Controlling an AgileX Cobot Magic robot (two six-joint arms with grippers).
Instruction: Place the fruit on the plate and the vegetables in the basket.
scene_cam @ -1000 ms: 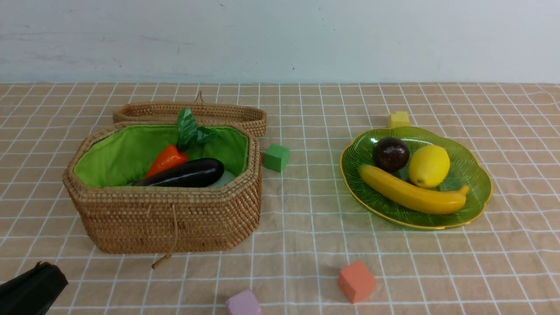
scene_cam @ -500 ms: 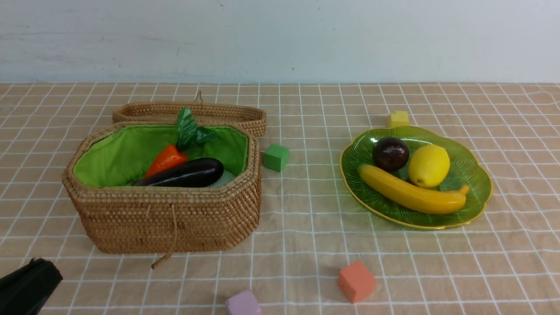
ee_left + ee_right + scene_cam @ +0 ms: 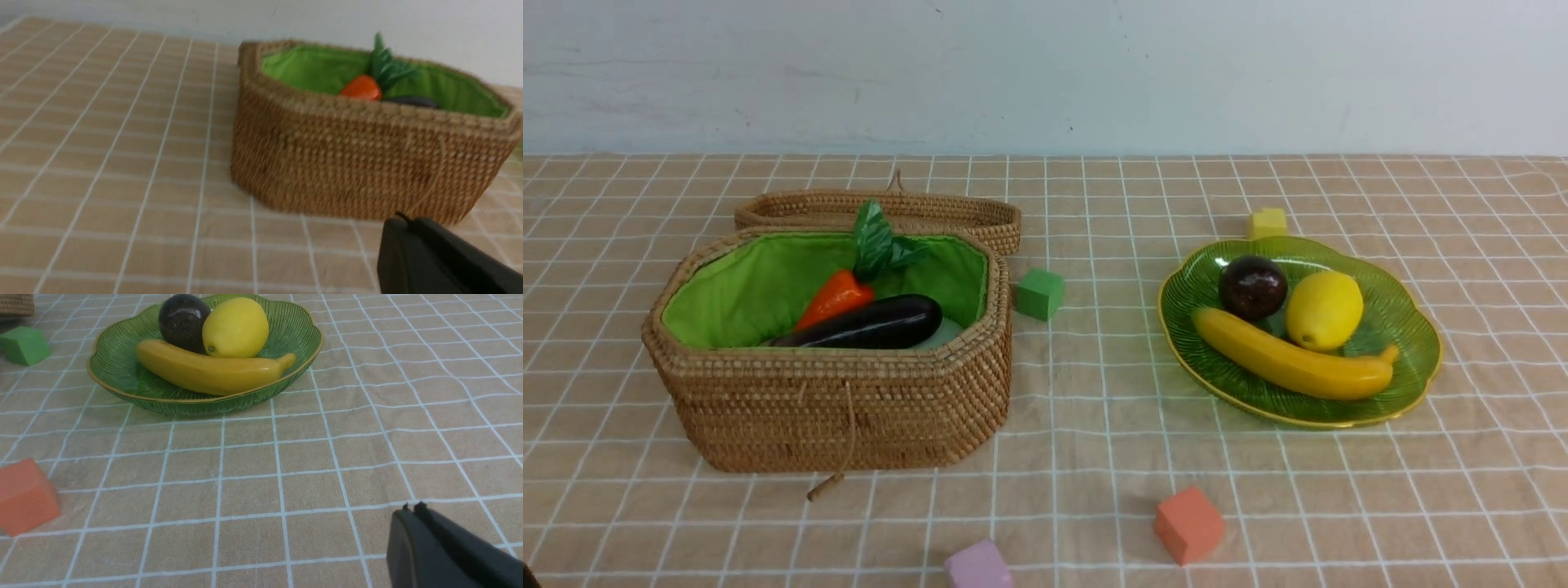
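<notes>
On the green plate [image 3: 1409,367] [image 3: 114,367] lie the fruit: a banana [image 3: 1290,359] [image 3: 204,371], a lemon [image 3: 1323,309] [image 3: 235,327] and a dark mangosteen [image 3: 1252,286] [image 3: 182,320]. The wicker basket [image 3: 833,400] [image 3: 367,163] holds vegetables: an orange carrot [image 3: 833,298] [image 3: 360,87] with green leaves and a purple eggplant [image 3: 866,325]. My left gripper [image 3: 402,222] is shut and empty, near the basket's front wall. Over bare cloth, short of the plate, my right gripper [image 3: 410,508] is shut and empty. Neither gripper shows in the front view.
The basket's lid [image 3: 890,208] lies behind it. Small cubes sit on the checked cloth: green [image 3: 1039,294] [image 3: 24,345] between basket and plate, yellow [image 3: 1267,222] behind the plate, orange [image 3: 1188,525] [image 3: 24,496] and lilac [image 3: 978,566] near the front edge.
The left arm's black tip, seen at the front view's lower left corner before, has drawn back out of that view. Nothing else moved.
</notes>
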